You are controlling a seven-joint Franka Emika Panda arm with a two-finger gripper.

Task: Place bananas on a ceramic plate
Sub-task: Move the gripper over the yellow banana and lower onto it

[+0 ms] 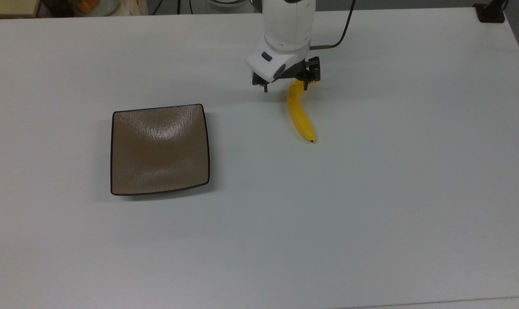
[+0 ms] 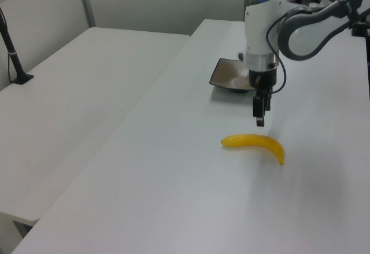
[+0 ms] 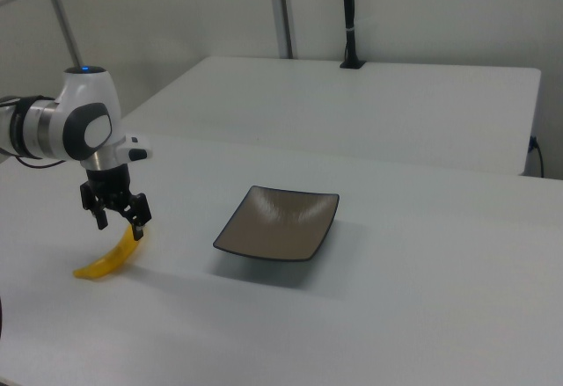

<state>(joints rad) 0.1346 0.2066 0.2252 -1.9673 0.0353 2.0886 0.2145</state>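
Gripper (image 1: 284,88): fingers wide, above stem end of banana (image 1: 301,118); best shifted mid-body, then lowered before closing. Plate (image 1: 159,149): empty.

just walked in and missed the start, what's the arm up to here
The Franka arm's gripper hangs with its jaws open above the stem end of the banana, which lies flat on the white table, not gripped. In the top view the brown ceramic plate sits to the top view's left of the banana, well apart from it, with nothing on it. So the pick-up has not yet happened.
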